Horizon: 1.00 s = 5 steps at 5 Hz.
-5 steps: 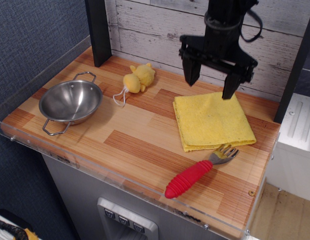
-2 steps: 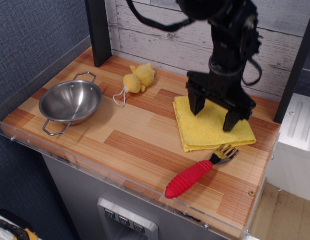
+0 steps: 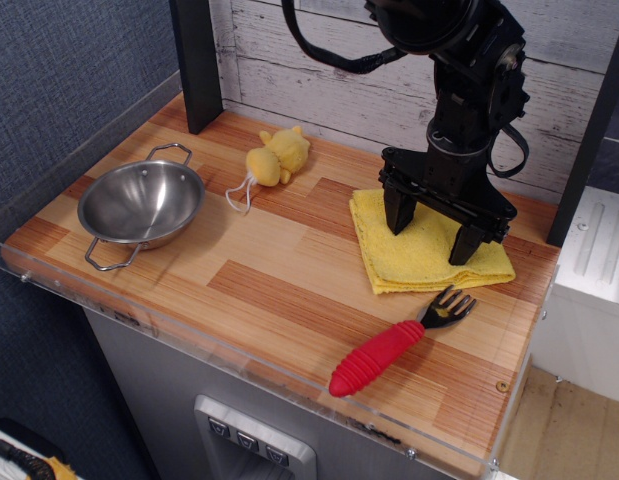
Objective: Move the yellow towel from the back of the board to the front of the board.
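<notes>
Yellow towel [image 3: 421,262] is seen lying flat on the table [image 3: 259,270], on the right side and toward the back, just behind the fork. It looks a bit narrower and more bunched than it was a moment ago, and its left edge has been pulled slightly inward. The black tool [image 3: 434,228] has been brought lower than before, and its two fingers [image 3: 397,212] are now pressed down onto the cloth. The fingers are spread wide apart, one on the left part of the towel and one on the right. A fork with a red handle [image 3: 389,347] is found just in front of the towel, close to its front edge. A small yellow plush toy [image 3: 277,156] is set farther left near the back, and a steel bowl [image 3: 141,204] is placed well apart at the left.
</notes>
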Available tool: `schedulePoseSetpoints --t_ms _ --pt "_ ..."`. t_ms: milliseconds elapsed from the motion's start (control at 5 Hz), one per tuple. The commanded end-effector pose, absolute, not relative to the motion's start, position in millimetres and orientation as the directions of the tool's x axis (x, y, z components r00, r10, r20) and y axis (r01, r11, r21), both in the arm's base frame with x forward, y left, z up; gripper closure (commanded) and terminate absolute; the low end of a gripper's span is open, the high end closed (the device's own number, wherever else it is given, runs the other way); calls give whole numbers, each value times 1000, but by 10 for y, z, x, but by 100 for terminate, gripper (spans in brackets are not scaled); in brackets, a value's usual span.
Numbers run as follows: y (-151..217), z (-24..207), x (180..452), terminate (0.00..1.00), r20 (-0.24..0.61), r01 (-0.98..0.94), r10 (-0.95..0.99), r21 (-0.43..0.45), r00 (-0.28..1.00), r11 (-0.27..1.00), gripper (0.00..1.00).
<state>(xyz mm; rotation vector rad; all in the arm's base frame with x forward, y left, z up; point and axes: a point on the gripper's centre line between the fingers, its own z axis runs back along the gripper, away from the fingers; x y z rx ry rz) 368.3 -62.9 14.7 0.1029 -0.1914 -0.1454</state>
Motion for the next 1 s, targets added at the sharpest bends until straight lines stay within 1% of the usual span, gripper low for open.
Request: schedulePoseSetpoints --t_ms 0,200,400,600,800 --pt "-374 254 3681 0 221 31 -47 75 974 997 0" --pt "-294 269 3631 0 211 15 -30 72 977 997 0" --pt "-187 293 3573 0 194 -5 -19 119 981 993 0" --pt "-79 252 3478 0 176 -27 4 126 984 992 0" --pt "-70 241 3364 0 173 -27 7 114 985 993 0"
